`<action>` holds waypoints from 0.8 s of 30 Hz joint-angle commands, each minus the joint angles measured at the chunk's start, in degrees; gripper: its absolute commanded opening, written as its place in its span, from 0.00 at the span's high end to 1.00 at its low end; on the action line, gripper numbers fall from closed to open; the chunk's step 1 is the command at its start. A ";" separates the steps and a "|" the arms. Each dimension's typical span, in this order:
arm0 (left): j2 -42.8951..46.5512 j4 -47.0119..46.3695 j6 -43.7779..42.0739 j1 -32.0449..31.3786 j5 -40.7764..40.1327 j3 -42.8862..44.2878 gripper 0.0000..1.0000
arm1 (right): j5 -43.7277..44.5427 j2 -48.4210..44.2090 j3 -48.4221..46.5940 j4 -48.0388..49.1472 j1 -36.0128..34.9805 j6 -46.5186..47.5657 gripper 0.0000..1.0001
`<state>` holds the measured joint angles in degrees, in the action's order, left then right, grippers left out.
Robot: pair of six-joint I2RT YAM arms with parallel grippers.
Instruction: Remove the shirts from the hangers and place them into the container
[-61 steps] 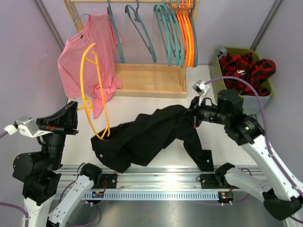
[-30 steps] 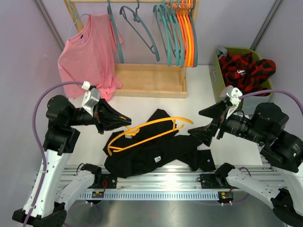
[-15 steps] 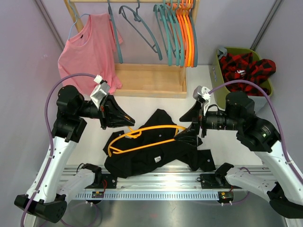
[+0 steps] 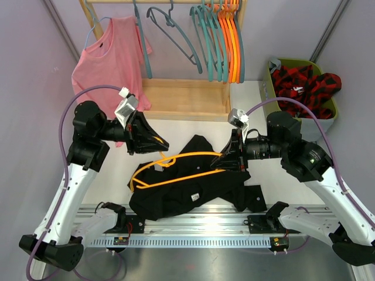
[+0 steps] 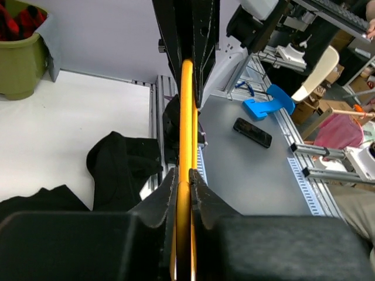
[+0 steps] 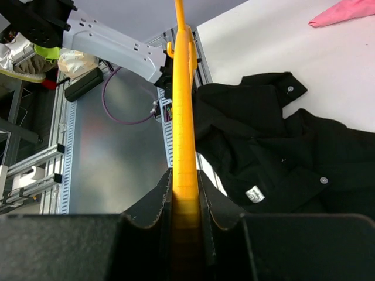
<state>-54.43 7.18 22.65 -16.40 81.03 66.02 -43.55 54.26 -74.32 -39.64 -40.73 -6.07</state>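
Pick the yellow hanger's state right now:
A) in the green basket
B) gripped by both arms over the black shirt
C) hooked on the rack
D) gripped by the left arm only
B: each wrist view shows its arm closed on the yellow hanger, with the left fingers and right fingers pressed against it, and the top view shows it above the black shirt.

I'm reading the thin curved plastic hanger (image 6: 184, 129) as bright yellow and the soft crumpled shirt (image 4: 187, 196) as plain black, with no pattern. The hanging t-shirt (image 4: 108, 64) is pink. One bunch of curved hangers (image 4: 209, 52) is teal-blue and the bunch beside it (image 4: 233, 47) is orange. The slotted plastic basket (image 4: 270, 88) is olive-green, and the plaid shirt (image 4: 304, 85) is red and black. The table top (image 4: 193, 129) is white, the wooden rack base (image 4: 181, 96) is pale tan, and the walls (image 4: 29, 70) are lilac.
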 commanded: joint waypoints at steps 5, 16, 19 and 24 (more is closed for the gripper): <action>2.49 7.46 -6.80 -0.21 -15.15 6.82 0.06 | 1.89 -0.56 -1.17 0.35 0.04 -0.53 1.00; 19.27 15.40 -6.13 -0.29 -75.84 2.54 0.01 | 37.27 -0.65 -2.84 3.86 -0.05 -2.20 1.00; 22.43 18.57 -5.43 -0.30 -79.71 0.52 0.01 | 47.47 -0.82 -1.88 10.70 -0.05 -2.55 1.00; 26.74 22.43 -3.67 -0.29 -80.68 -3.96 0.01 | 52.16 3.38 -4.67 20.81 0.12 -2.72 1.00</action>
<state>-28.86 26.06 17.65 -16.60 5.50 64.10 -0.25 55.22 -74.94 -30.83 -40.73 -8.05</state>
